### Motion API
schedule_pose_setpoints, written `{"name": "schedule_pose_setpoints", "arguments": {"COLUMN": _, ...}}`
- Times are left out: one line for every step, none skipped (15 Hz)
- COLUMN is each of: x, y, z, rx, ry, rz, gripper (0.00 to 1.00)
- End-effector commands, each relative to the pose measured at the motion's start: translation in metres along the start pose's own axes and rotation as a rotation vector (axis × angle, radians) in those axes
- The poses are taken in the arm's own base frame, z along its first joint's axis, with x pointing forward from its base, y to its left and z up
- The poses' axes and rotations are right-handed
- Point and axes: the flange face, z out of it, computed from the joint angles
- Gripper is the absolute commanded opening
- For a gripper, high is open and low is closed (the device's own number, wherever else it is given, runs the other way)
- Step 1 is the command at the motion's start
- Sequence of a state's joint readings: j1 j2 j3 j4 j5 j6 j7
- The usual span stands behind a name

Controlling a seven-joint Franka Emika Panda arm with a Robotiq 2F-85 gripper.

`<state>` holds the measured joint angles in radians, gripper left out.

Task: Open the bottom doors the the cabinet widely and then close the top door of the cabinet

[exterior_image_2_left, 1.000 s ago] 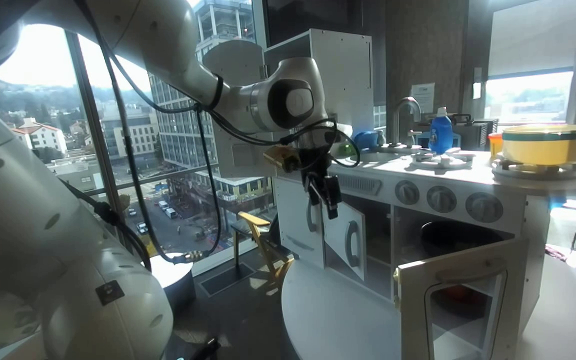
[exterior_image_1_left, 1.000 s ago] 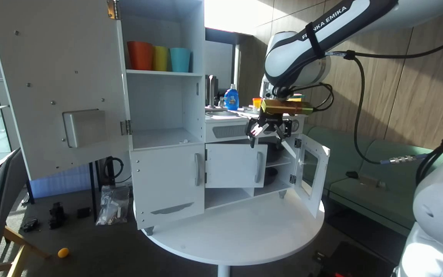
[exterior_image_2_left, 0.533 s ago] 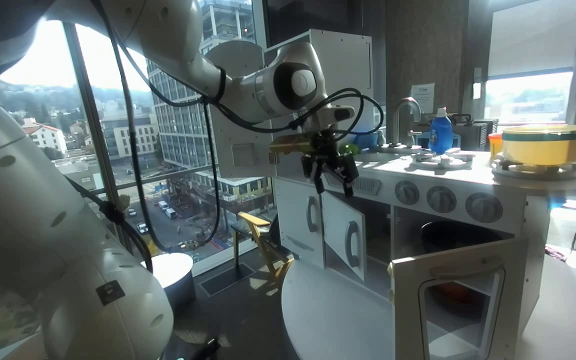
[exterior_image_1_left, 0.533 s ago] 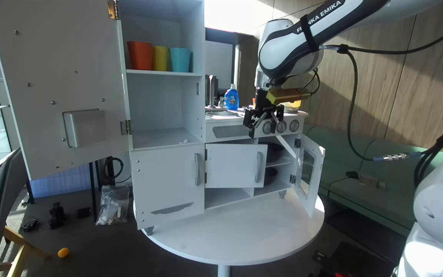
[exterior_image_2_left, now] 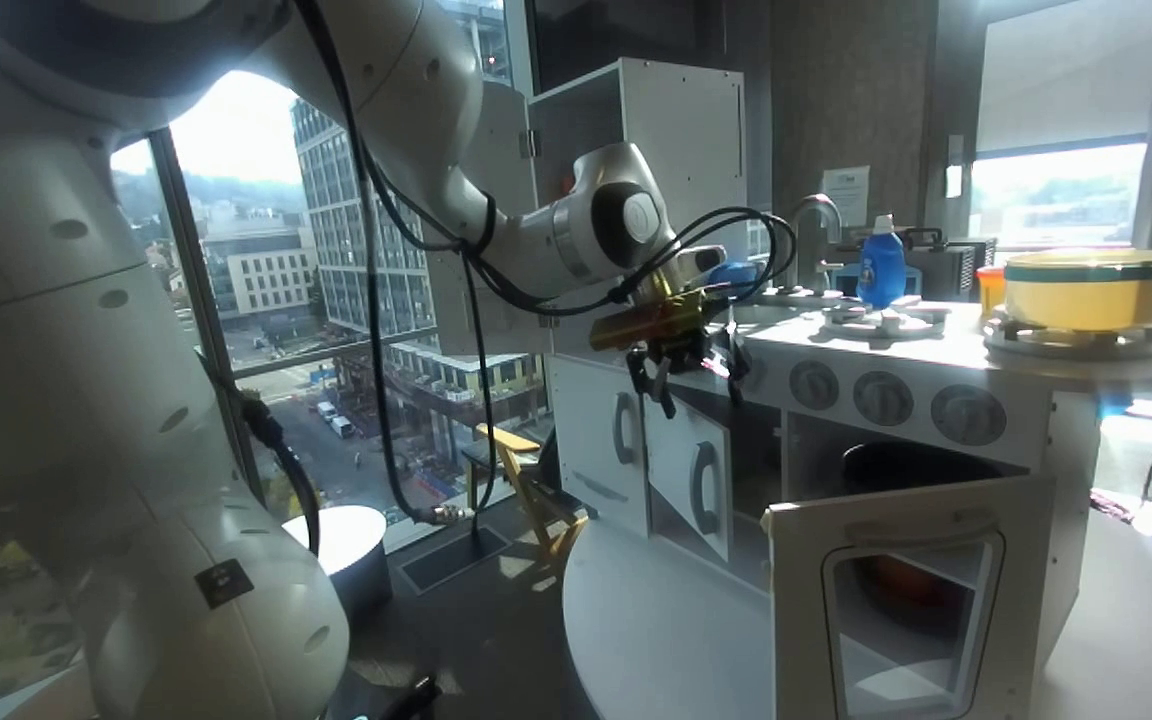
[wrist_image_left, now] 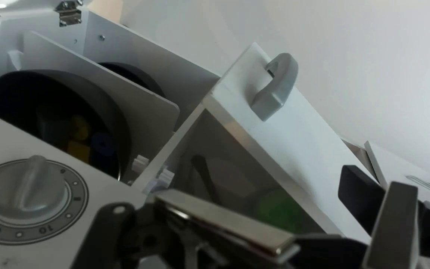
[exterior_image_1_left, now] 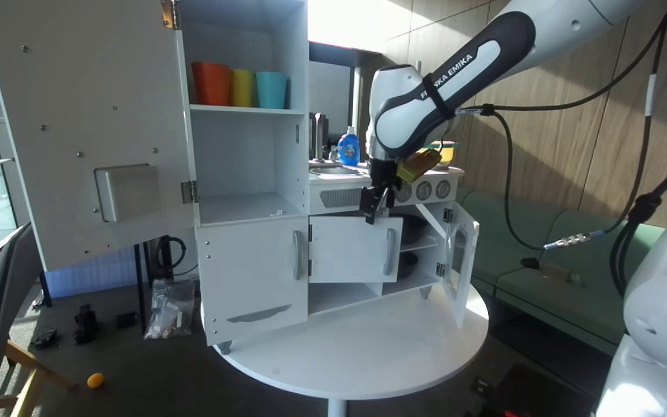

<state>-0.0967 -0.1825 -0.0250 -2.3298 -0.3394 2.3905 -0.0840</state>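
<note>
The cabinet (exterior_image_1_left: 290, 168) stands on a round tabletop (exterior_image_1_left: 368, 353), its tall column (exterior_image_2_left: 686, 150) joined to a low counter (exterior_image_2_left: 946, 350). Its 2 bottom doors (exterior_image_1_left: 348, 249) differ: the solid door (exterior_image_2_left: 676, 470) is partly open, angled out on its hinges, while the window door (exterior_image_2_left: 801, 610) is swung well out, and in the wrist view a dark pan (wrist_image_left: 105, 101) with small yellow and blue pieces (wrist_image_left: 78, 151) in it shows in the compartment behind. The pincer (exterior_image_2_left: 702, 404) is released, its 2 fingers (wrist_image_left: 230, 224) spread apart, and it hangs by the top of the solid door, whose upper edge runs between the fingers in the wrist view; whether either finger touches the door I cannot tell. The top door (exterior_image_1_left: 102, 104) stands wide open, showing its inner face in an exterior view; the lower door (exterior_image_1_left: 252, 266) of the column is closed. On a shelf (exterior_image_1_left: 246, 109) in the column sit 3 cups (exterior_image_1_left: 242, 90): red, yellow and light blue. A blue bottle (exterior_image_2_left: 883, 265) and a yellow pot (exterior_image_2_left: 1096, 295) stand on the counter, with 3 knobs (exterior_image_2_left: 882, 398) in a row on its front.
</note>
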Motion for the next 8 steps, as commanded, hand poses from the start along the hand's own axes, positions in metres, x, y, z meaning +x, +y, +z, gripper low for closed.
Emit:
{"name": "schedule_pose_setpoints", "arguments": {"x": 0.002, "y": 0.006, "z": 0.019, "rx": 0.009, "ry": 0.056, "rz": -0.140, "gripper": 1.00}}
{"name": "schedule_pose_setpoints", "arguments": {"x": -0.001, "y": 0.004, "z": 0.021, "rx": 0.020, "ry": 0.059, "rz": -0.161, "gripper": 1.00}}
{"name": "schedule_pose_setpoints", "arguments": {"x": -0.005, "y": 0.003, "z": 0.023, "rx": 0.043, "ry": 0.056, "rz": -0.172, "gripper": 1.00}}
{"name": "schedule_pose_setpoints", "arguments": {"x": -0.011, "y": -0.004, "z": 0.020, "rx": 0.104, "ry": 0.066, "rz": -0.201, "gripper": 1.00}}
{"name": "schedule_pose_setpoints", "arguments": {"x": -0.017, "y": -0.010, "z": 0.016, "rx": 0.152, "ry": 0.065, "rz": -0.228, "gripper": 1.00}}
{"name": "schedule_pose_setpoints", "arguments": {"x": -0.023, "y": -0.017, "z": 0.011, "rx": 0.206, "ry": 0.082, "rz": -0.261, "gripper": 1.00}}
{"name": "schedule_pose_setpoints", "arguments": {"x": -0.026, "y": -0.023, "z": 0.007, "rx": 0.252, "ry": 0.093, "rz": -0.277, "gripper": 1.00}}
{"name": "schedule_pose_setpoints", "arguments": {"x": -0.030, "y": -0.031, "z": 0.000, "rx": 0.304, "ry": 0.095, "rz": -0.301, "gripper": 1.00}}
